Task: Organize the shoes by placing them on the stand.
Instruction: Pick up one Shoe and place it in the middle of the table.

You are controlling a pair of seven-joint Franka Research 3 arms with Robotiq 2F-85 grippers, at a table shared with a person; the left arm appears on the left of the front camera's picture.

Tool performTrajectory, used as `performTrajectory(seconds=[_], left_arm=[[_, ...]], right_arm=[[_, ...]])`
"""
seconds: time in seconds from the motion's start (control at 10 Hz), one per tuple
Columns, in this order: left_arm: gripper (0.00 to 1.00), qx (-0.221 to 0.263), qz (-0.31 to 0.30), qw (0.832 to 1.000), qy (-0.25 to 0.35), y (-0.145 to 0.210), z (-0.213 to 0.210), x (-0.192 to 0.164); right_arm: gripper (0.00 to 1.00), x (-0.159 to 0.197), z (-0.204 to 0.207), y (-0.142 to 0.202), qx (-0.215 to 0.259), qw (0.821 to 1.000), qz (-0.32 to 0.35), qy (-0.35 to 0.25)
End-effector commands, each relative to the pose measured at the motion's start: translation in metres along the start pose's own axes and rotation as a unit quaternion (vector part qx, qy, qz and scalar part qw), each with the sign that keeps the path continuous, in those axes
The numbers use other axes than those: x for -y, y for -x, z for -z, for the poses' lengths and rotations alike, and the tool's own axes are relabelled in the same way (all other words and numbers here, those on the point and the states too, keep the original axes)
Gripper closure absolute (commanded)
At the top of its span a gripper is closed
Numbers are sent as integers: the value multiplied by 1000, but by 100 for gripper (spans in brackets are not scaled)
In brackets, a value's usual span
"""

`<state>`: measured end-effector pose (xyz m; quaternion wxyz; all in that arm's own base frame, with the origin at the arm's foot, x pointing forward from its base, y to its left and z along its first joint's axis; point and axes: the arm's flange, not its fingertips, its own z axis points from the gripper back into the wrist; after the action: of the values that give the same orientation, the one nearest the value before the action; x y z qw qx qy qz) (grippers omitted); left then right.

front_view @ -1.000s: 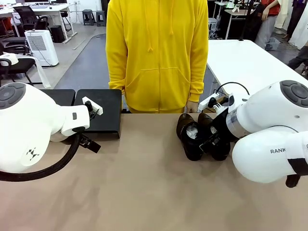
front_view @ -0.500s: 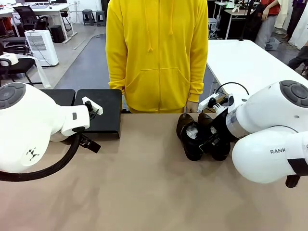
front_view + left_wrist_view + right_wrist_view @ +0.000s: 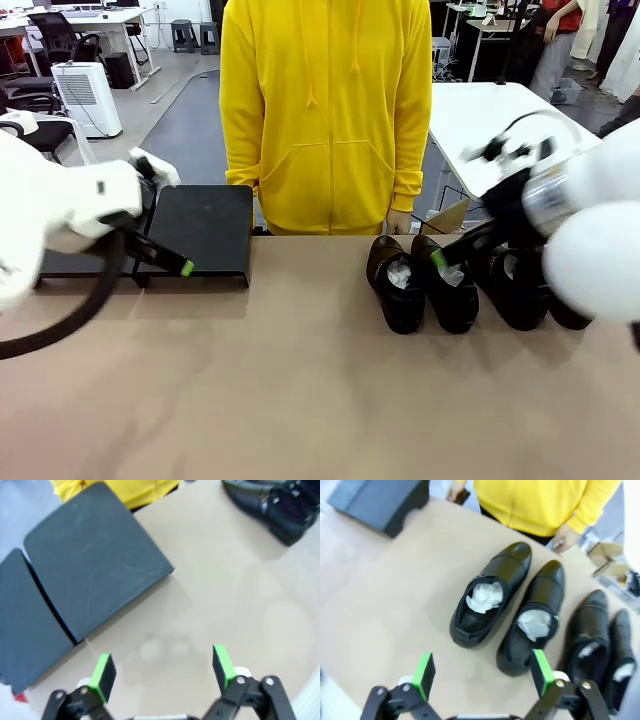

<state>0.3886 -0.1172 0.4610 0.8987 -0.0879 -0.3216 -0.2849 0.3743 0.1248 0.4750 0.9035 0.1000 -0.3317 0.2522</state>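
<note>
My left gripper (image 3: 162,667) gapes wide, empty, at bottom centre; my right gripper (image 3: 482,672) likewise, apparently clear of the shoes (image 3: 490,602) mid-frame.

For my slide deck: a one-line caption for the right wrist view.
Open right end effector hovers over four black shoes on the tan table, a person in yellow beyond.

front view: fixed at the robot's edge of the table (image 3: 300,400), slightly above it, facing across toward the person (image 3: 326,110)
left wrist view: high, tilted down on the stand (image 3: 95,565), shoes (image 3: 265,507) at the far corner
right wrist view: close above the shoes, looking down
shared: stand, shoes and table in all three
</note>
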Motion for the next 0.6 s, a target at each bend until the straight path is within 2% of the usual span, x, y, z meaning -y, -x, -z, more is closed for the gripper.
performTrajectory(seconds=[0.0,0.2,0.5], left_arm=[[0,7,8,997,82,6,-46,-38],[0,32,-7,991,129,12,-72,-63],[0,62,-33,989,129,25,-93,-78]], right_arm=[[0,40,-56,45,-11,997,11,-72],[0,75,-89,59,10,992,37,-122],[0,102,-107,79,26,984,71,-160]])
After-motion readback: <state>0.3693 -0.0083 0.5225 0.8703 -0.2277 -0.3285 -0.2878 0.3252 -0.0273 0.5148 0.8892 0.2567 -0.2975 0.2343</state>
